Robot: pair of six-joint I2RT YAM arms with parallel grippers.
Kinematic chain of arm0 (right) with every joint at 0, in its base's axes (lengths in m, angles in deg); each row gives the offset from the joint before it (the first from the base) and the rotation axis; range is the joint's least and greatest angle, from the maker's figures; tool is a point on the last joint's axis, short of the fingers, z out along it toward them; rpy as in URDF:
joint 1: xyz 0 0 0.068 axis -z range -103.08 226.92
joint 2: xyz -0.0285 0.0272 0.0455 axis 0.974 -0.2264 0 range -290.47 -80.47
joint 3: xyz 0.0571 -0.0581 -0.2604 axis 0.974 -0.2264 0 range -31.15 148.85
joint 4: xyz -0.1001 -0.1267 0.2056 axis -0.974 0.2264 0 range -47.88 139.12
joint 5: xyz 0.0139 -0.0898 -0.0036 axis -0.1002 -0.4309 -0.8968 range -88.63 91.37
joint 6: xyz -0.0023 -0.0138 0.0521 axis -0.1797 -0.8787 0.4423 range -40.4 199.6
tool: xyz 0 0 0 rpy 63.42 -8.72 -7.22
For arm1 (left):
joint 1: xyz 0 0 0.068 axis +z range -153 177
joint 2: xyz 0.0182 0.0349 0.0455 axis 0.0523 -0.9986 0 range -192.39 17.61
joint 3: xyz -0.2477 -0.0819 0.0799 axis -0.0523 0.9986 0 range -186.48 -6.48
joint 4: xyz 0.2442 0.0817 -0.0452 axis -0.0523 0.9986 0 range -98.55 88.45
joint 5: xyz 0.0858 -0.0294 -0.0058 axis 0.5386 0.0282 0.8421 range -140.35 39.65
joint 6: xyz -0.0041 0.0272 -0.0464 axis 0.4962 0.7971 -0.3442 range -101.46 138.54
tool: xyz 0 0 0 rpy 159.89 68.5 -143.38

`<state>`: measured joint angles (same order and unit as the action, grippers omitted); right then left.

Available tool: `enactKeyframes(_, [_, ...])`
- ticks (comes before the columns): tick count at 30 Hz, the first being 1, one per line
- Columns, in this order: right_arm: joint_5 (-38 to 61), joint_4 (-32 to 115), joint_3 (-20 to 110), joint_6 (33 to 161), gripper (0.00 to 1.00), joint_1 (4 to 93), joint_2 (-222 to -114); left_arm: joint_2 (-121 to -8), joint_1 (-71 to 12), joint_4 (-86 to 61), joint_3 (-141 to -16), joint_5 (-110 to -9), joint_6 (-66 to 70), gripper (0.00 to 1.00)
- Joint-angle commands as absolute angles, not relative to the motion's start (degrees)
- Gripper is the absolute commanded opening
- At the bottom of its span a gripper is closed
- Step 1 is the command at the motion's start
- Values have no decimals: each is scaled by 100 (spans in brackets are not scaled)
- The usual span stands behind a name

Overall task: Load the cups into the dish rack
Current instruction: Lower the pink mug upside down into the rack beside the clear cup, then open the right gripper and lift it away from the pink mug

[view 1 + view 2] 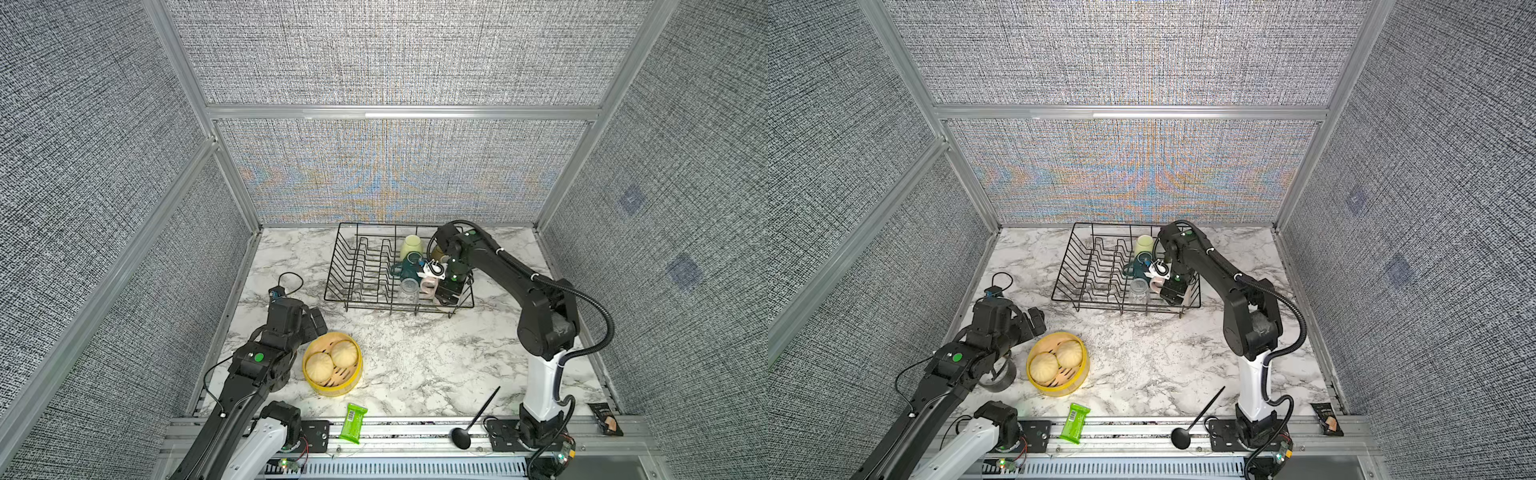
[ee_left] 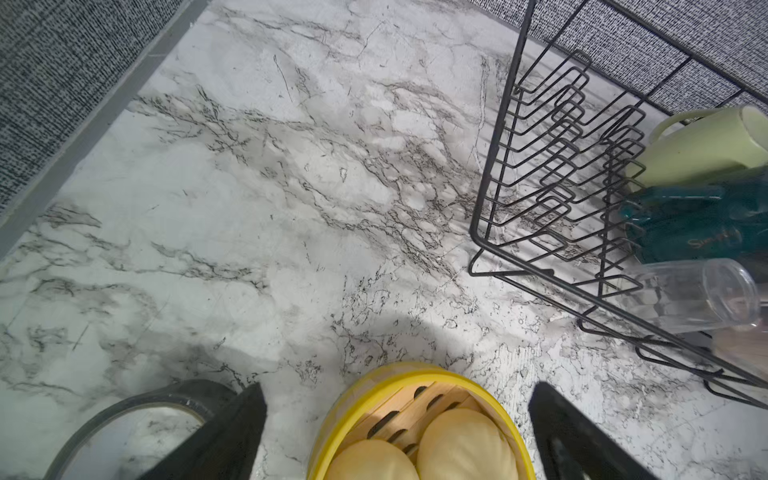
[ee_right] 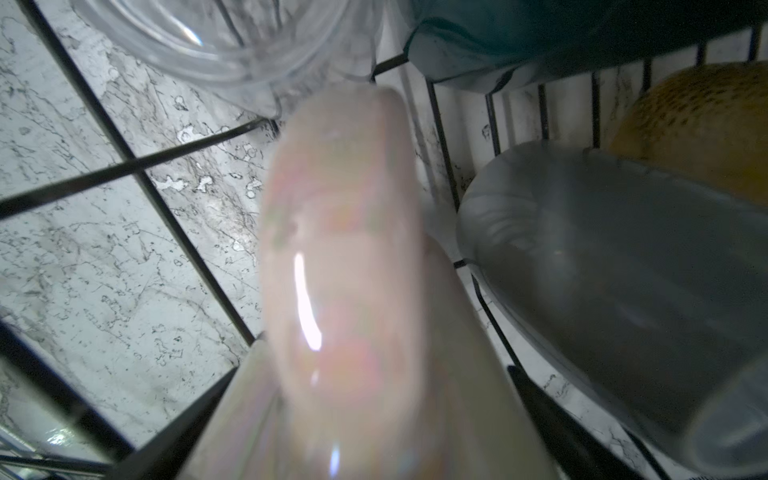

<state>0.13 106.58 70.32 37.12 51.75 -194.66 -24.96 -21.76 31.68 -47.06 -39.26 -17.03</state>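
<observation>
The black wire dish rack [image 1: 332, 266] [image 1: 1064, 266] stands at the back of the table. Several cups lie in its right end: a pale green mug [image 1: 411, 245] [image 2: 702, 149], a dark teal mug [image 1: 409, 268] [image 2: 698, 224], a clear glass [image 1: 409, 286] [image 3: 232, 37], a pink mug [image 1: 428, 286] [image 3: 345, 249], a grey-white mug [image 3: 602, 270] and an amber tumbler [image 3: 698, 124]. My right gripper [image 1: 436, 291] [image 3: 372, 369] reaches down into the rack, jaws wide on either side of the pink mug. My left gripper [image 1: 316, 324] [image 2: 397, 386] hangs open and empty over the near left of the table.
A yellow steamer basket [image 1: 332, 363] [image 2: 332, 419] with two buns sits just below my left gripper. A tape roll [image 2: 137, 415] lies beside it. A green packet [image 1: 353, 423], a black spoon [image 1: 478, 415] and a dark packet [image 1: 606, 417] lie along the front edge. Fabric walls close three sides.
</observation>
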Motion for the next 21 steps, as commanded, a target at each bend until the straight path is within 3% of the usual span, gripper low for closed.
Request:
enactKeyframes(1, [-51, 10646, 7023, 3772, 99, 5169, -19348, -2551, -2172, 3096, -4674, -4215, -1852, 99])
enactKeyframes(15, [336, 10117, 6667, 4228, 99, 5020, -17971, -2842, -2172, 2883, -4993, -4091, -1584, 99])
enactKeyframes(21, [58, 8353, 5473, 5483, 99, 5029, -16487, -2610, -2172, 2440, -4946, -3591, -1094, 99])
